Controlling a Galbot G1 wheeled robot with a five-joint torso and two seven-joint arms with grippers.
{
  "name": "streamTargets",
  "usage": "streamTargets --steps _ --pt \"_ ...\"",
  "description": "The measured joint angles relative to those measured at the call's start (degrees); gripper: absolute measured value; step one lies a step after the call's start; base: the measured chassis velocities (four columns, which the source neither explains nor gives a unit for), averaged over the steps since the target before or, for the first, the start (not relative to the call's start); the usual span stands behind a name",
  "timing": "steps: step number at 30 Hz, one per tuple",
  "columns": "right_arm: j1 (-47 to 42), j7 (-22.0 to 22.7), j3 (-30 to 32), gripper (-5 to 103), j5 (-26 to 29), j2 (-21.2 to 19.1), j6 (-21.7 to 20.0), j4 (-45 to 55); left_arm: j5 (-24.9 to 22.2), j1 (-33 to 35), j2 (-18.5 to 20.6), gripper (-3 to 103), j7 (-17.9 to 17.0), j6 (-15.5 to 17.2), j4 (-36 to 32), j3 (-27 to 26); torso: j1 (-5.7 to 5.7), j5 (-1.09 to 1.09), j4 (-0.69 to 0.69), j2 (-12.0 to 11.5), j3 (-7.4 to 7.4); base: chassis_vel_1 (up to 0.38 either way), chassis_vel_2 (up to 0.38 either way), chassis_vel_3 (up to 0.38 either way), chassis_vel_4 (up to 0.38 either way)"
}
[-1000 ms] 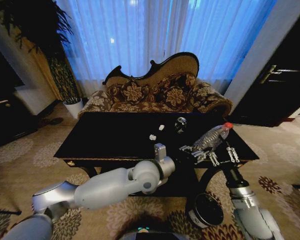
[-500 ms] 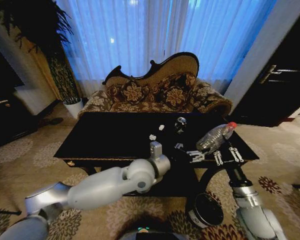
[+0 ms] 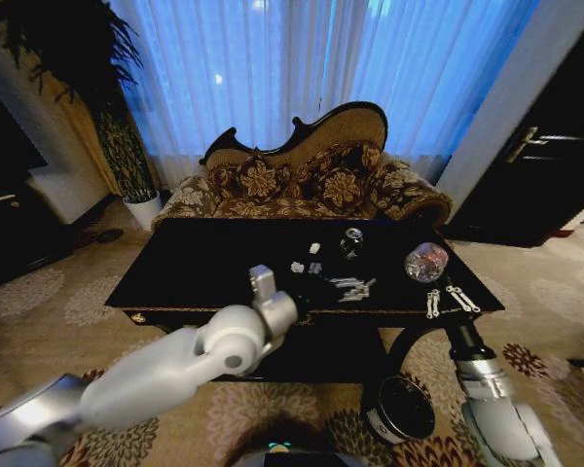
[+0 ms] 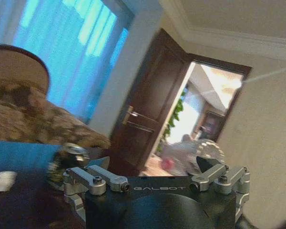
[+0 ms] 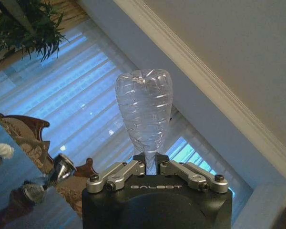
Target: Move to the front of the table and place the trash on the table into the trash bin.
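The right gripper [image 5: 157, 168] is clamped on the body of the clear ribbed plastic bottle [image 5: 144, 109], ready for the black cylindrical bin [image 3: 403, 409] below. The left gripper [image 3: 353, 288] is spread apart over the glossy black tabletop [image 3: 204, 263].

Glossy black table [image 3: 195, 268], clear bottle [image 3: 426, 262], floral-patterned sofa [image 3: 302, 185].

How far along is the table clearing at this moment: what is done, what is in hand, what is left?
Done: the robot is at the front of the table. In hand: the right claw is shut on the clear bottle, held above the table's right end, not yet over the trash bin. Left: the white paper bits and the dark can lie on the tabletop, where the left claw sits open.
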Motion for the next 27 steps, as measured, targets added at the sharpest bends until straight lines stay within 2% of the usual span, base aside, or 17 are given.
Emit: streamTargets --steps 3,4,5,6,8,9,12,15,22,23,27 --pt "0.33 0.00 0.68 9 0.82 -0.09 0.00 -0.85 0.88 6.11 4.17 100 1.42 0.32 -1.43 -10.09 0.00 -0.01 0.00 0.00 0.00 0.000 0.000 0.000 0.000" --pt "0.33 0.00 0.68 9 0.82 -0.09 0.00 -0.85 0.88 6.11 4.17 100 1.42 0.32 -1.43 -10.09 0.00 -0.01 0.00 0.00 0.00 0.000 0.000 0.000 0.000" --pt "0.45 0.00 0.89 9 1.04 -0.13 0.00 -1.04 1.09 7.59 5.40 100 1.63 0.32 -1.63 -13.09 0.00 0.00 0.00 0.00 0.00 0.000 0.000 0.000 0.000" --pt "0.75 0.02 1.12 9 1.45 -0.27 -0.08 -1.35 1.43 10.96 7.91 100 2.24 0.38 -2.14 -19.03 0.00 0.01 0.02 0.00 0.00 0.000 0.000 0.000 0.000" --pt "1.29 0.06 1.69 9 2.60 -0.76 -0.52 -1.85 2.19 16.14 11.52 100 2.84 0.03 -2.63 -26.69 0.00 0.00 0.03 0.00 0.00 0.000 0.000 0.000 0.000" --pt "1.29 0.06 1.69 9 2.60 -0.76 -0.52 -1.85 2.19 16.14 11.52 100 2.84 0.03 -2.63 -26.69 0.00 0.00 0.03 0.00 0.00 0.000 0.000 0.000 0.000" --pt "1.89 0.14 2.44 9 4.04 -1.61 -1.06 -2.34 5.42 22.23 13.93 100 3.11 -1.00 -2.56 -33.62 0.00 0.00 0.02 0.00 0.00 0.000 0.000 0.000 0.000" --pt "1.99 0.17 2.60 9 4.39 -1.77 -1.26 -2.40 6.35 24.01 14.06 100 2.98 -1.19 -2.67 -35.61 0.00 0.00 0.02 0.00 0.00 0.000 0.000 0.000 0.000" --pt "1.54 0.26 3.16 8 5.21 -1.34 -1.26 -2.75 9.21 29.88 13.21 100 2.47 -1.81 -0.04 -47.10 0.00 0.01 0.00 0.00 0.00 0.000 0.000 0.000 0.000" --pt "1.54 0.26 3.16 8 5.21 -1.34 -1.26 -2.75 9.21 29.88 13.21 100 2.47 -1.81 -0.04 -47.10 0.00 0.01 0.00 0.00 0.00 0.000 0.000 0.000 0.000" --pt "1.70 0.48 3.95 7 6.96 -1.76 -1.26 -4.03 11.93 37.44 12.79 100 5.58 -2.96 4.30 -56.56 0.00 0.01 0.00 0.00 0.00 0.000 0.000 0.000 0.000"
